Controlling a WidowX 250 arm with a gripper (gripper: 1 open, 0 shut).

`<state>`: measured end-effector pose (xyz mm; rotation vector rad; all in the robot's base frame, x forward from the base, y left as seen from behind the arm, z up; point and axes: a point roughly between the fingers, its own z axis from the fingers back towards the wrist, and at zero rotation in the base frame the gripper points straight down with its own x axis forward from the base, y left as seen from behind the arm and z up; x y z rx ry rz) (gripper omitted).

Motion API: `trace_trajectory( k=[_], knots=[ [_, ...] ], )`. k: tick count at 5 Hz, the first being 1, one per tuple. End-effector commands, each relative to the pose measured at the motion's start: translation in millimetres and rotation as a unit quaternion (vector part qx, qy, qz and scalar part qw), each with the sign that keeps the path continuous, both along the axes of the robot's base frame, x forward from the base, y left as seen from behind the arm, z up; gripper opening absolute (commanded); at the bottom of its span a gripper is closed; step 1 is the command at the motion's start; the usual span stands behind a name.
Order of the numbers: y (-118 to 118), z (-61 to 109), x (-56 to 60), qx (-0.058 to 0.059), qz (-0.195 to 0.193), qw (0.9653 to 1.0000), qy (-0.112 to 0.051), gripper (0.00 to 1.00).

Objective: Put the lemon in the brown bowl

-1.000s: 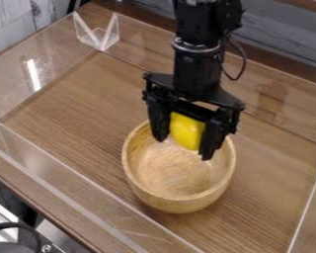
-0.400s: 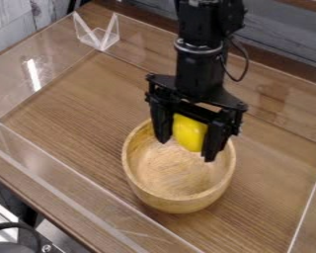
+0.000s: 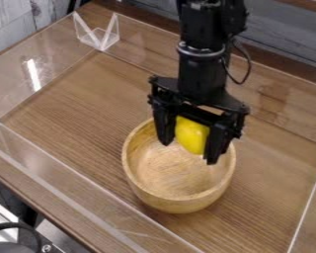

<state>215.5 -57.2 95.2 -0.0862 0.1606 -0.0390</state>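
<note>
The light tan wooden bowl (image 3: 178, 178) sits on the wooden table, near the front middle. Directly over its far half hangs my black gripper (image 3: 193, 135), pointing down. Between its two fingers is the small yellow lemon (image 3: 192, 132), held just above the bowl's rim and not touching the bowl's floor. The fingers press against both sides of the lemon.
Clear acrylic walls (image 3: 68, 188) fence the wooden tabletop (image 3: 82, 99) on the front and left. A clear folded plastic stand (image 3: 98, 30) is at the back left. The black arm (image 3: 211, 30) rises from the gripper toward the back.
The gripper with the lemon has shifted very slightly to the right and down over the bowl. The bowl has not moved.
</note>
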Motion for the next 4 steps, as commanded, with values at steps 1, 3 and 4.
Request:
trace_trajectory(
  k=[1,3,4],
  knots=[
    [-2.3,3.8,3.0,-0.006,-0.003,0.9999,-0.014,1.00],
    [-0.4,16.7,1.6,-0.016,-0.007,0.9998,-0.009,1.00],
    [0.3,24.7,1.4,-0.021,-0.010,0.9997,-0.008,1.00]
  ],
)
